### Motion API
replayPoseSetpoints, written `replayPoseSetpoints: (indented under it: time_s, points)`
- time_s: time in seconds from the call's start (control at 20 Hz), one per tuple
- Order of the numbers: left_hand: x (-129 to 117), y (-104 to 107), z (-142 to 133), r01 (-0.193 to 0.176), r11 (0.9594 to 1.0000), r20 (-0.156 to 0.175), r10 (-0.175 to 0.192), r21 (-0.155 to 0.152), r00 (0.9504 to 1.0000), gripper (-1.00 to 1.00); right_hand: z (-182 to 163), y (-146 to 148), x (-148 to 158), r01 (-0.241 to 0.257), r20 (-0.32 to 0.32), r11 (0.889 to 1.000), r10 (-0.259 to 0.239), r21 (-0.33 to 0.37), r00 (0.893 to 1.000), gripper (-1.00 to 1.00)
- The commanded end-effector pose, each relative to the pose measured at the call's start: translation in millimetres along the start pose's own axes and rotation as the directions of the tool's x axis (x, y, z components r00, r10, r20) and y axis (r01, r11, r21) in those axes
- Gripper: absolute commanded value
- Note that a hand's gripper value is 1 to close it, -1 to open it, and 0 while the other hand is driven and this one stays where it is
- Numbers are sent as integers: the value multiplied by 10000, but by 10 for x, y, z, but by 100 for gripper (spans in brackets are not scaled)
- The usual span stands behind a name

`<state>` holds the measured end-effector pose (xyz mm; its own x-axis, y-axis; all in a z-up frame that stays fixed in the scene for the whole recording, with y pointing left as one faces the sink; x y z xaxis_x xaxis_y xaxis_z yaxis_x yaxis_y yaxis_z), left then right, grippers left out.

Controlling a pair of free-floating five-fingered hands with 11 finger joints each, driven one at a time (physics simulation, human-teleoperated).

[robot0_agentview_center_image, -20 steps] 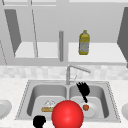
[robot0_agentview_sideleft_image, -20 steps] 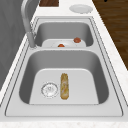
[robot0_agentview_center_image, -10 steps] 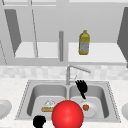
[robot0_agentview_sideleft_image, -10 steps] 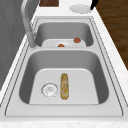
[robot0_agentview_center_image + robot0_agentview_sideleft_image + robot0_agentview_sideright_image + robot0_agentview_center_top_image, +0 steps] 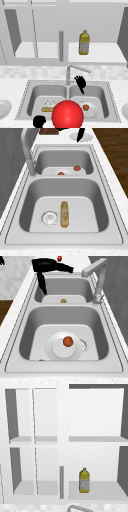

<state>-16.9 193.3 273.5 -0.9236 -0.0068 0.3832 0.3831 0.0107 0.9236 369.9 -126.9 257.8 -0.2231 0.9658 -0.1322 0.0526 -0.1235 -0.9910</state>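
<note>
My right hand (image 5: 80,82) hangs open over the right basin, just below the faucet spout (image 5: 78,68). In the right side view this right hand (image 5: 50,267) reaches with straight fingers toward the faucet (image 5: 98,278), thumb pointing down. A finger of it (image 5: 80,134) shows at the top of the left side view. My left hand (image 5: 39,121) floats by the sink's front edge, left of a large red ball (image 5: 67,115). A white plate (image 5: 58,352) with a small orange-red ball (image 5: 68,341) lies in the right basin. A bread roll (image 5: 64,213) lies beside the drain (image 5: 49,217) in the left basin.
A yellow bottle (image 5: 84,43) stands on the open cabinet shelf above the sink, also in the upper view (image 5: 84,480). White plates rest on the counter at the left (image 5: 3,108) and right (image 5: 125,111) of the sink. A second small red item (image 5: 77,168) lies in the right basin.
</note>
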Motion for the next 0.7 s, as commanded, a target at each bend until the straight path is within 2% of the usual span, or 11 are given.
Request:
replayPoseSetpoints:
  time_s: [0.0, 0.65]
  points:
    - [0, 0, 0, 0, 10000, 0, 0, 0, 10000, 0, -306, 131, -22, -13, 80, 10000, 14, -77, 10000, -100]
    - [0, 0, 0, 0, 10000, 0, 0, 0, 10000, 0, -1374, 687, -59, 32, 4, 10000, -32, -7, 10000, -100]
